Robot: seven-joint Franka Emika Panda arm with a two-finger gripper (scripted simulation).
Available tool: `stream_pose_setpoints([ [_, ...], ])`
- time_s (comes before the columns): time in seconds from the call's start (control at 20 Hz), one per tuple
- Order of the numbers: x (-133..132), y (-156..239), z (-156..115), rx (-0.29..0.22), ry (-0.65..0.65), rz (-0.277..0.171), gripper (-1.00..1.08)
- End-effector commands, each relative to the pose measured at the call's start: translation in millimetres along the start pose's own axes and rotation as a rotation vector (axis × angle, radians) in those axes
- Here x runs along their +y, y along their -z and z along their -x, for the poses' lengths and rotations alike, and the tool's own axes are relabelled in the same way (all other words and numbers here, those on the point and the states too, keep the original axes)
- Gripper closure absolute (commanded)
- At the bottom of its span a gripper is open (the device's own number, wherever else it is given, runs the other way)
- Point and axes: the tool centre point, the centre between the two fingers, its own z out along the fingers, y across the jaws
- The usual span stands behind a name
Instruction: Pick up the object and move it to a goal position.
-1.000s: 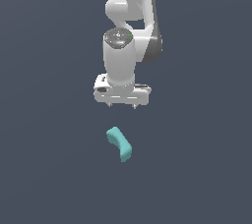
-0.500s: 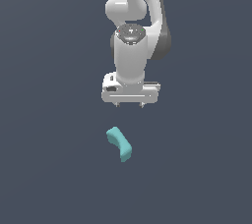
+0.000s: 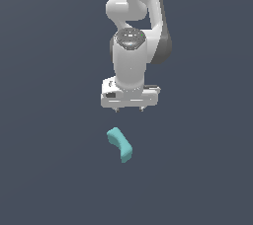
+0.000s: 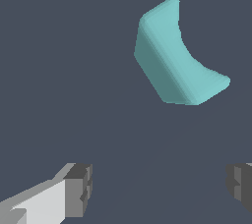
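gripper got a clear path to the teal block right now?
Probably yes. The gripper hangs above the teal block with its jaws spread wide, and nothing lies between them. In the wrist view the block sits off the gap between the fingers, so some shift is needed first.

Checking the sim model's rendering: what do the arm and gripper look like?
The arm is glossy white with rounded links and a dark grey band on one joint. The wrist ends in a round grey-speckled cap above a white boxy gripper. Its fingers are short, white with dark grey ridged pads. No cables visible, but a few small markings.
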Motion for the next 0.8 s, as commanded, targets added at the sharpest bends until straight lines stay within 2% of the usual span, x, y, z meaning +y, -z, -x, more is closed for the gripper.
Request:
stream_pose_setpoints([
  [0.0,2.1,-1.8,-7.4,-0.001,0.037,0.001,-0.92],
  [0.75,26.2,-22.7,-70.6,-0.006,0.387,0.006,-0.92],
])
